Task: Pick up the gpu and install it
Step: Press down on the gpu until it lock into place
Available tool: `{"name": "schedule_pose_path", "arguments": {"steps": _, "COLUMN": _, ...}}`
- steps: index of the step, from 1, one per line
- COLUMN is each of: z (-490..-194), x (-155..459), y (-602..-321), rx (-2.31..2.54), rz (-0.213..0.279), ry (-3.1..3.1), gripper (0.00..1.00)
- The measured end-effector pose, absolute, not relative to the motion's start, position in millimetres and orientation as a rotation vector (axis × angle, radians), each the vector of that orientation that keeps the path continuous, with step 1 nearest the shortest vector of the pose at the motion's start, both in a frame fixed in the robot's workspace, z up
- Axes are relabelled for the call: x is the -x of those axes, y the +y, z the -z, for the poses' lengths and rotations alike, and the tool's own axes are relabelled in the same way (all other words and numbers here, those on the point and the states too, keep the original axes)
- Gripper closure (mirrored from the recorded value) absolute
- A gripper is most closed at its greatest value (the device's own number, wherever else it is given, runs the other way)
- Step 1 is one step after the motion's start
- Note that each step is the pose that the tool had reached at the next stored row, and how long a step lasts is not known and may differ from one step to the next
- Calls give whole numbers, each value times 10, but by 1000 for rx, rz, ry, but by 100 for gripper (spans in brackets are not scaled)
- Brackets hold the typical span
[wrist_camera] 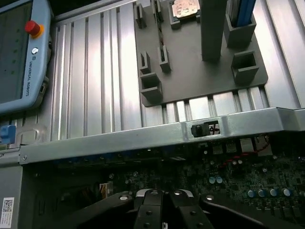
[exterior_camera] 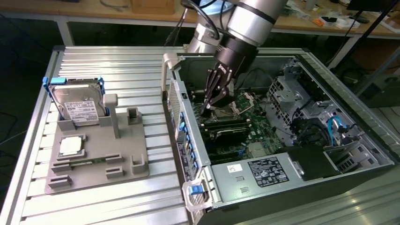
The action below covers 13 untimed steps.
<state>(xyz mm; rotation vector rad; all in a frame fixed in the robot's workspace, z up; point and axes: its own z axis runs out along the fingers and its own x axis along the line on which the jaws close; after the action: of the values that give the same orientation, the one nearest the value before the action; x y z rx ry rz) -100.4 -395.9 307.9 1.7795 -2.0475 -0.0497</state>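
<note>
The gpu cannot be made out with certainty: no thin green-brown card with a silvery bracket is seen on the grey fixture tray [exterior_camera: 93, 171], whose upright slots beside the hard drive [exterior_camera: 78, 105] stand empty, and nothing is visibly pinched between the fingertips. It is judged that the card has either been seated already among the dark parts on the motherboard [exterior_camera: 240, 126] or is hidden below the tool; which of the two cannot be told. The gripper [exterior_camera: 209, 104] is seen lowered inside the open computer case [exterior_camera: 187, 140], its tips close over the board near the memory slots, and its jaws are pressed together. In the wrist view the dark fingers [wrist_camera: 152, 210] are seen meeting above the circuit board, with the case's metal edge [wrist_camera: 143, 136] and the tray beyond it. A teach pendant [wrist_camera: 19, 52] lies on the slatted table [exterior_camera: 125, 65]. The pick-up appears done; seating is not confirmed.
</note>
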Motion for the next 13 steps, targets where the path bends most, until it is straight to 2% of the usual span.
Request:
{"name": "schedule_pose_path", "arguments": {"steps": 5, "z": -3079, "x": 1053, "y": -3963, "rx": -1795, "rz": 22, "ry": -2067, "gripper": 89}}
{"name": "schedule_pose_path", "arguments": {"steps": 13, "z": -3078, "x": 1129, "y": -4065, "rx": -1807, "rz": 11, "ry": -2082, "gripper": 89}}
